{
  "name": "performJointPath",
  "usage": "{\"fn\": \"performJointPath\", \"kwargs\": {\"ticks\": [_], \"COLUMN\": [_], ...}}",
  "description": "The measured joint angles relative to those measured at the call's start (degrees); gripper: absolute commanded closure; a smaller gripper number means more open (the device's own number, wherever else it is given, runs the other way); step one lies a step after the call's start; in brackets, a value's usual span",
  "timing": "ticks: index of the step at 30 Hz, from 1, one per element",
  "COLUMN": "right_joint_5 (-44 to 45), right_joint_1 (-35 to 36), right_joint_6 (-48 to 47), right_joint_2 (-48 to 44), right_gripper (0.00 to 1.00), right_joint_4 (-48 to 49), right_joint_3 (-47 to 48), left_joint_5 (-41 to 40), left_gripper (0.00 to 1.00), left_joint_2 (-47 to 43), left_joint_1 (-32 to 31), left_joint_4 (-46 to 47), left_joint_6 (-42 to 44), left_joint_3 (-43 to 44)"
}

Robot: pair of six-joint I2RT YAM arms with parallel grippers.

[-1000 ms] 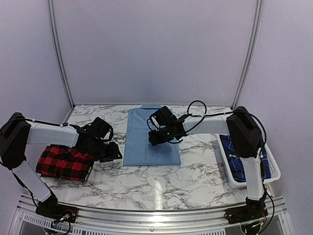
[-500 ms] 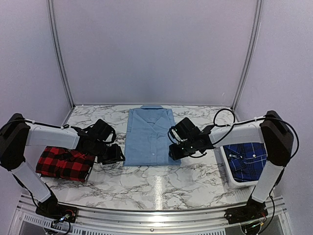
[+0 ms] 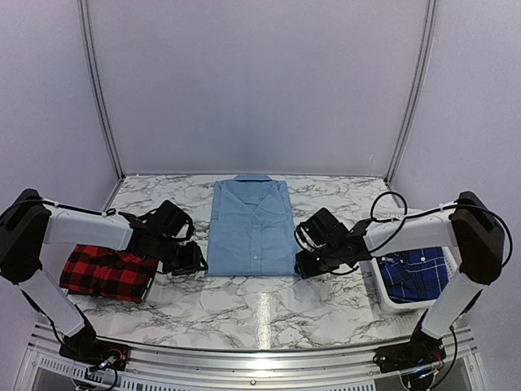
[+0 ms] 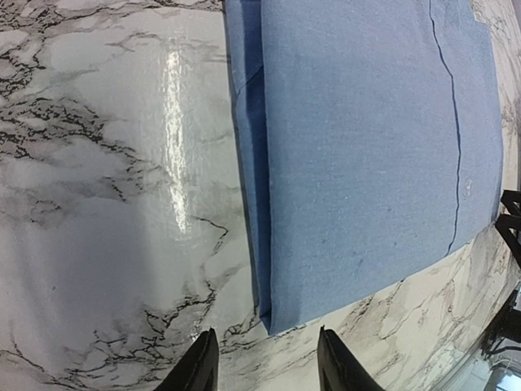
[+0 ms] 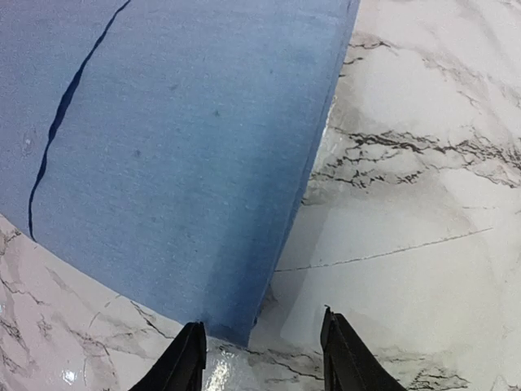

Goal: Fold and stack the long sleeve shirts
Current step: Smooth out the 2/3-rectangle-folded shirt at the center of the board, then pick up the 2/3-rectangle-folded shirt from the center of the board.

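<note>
overhead view from behind; 2 close wrist views share the blue shirt (image 4: 366,147).

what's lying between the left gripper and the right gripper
The folded light blue shirt lies there; in the top view its near corners sit close to the left gripper and the right gripper.

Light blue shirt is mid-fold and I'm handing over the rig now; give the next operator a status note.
Left gripper: open, empty, at the light blue shirt's near left corner.
Right gripper: open, empty, at its near right corner.
Red-and-black check shirt: far left, looks folded.
Dark blue plaid shirt: in the white basket, right.
Done: light blue lies flat as a long rectangle, sleeves out of sight.
Left: probably fold its hem up, stack it, then the plaid one.
</note>
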Motion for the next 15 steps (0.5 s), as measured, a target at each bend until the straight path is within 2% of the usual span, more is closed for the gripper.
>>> {"fn": "performJointPath", "kwargs": {"ticks": [5, 15], "right_joint_5": [-0.68, -3.32], "right_joint_1": [0.02, 0.02], "right_joint_6": [-0.74, -1.79], "right_joint_2": [-4.13, -4.55], "right_gripper": [0.58, 0.62], "right_joint_4": [2.10, 5.31], "right_joint_3": [-3.50, -8.52], "left_joint_5": [0.00, 0.46], "left_gripper": [0.58, 0.64], "left_joint_2": [0.02, 2.56], "left_joint_1": [-0.13, -1.81], "left_joint_4": [0.00, 0.04], "left_joint_6": [0.74, 1.75], "left_joint_3": [-0.48, -0.46]}}
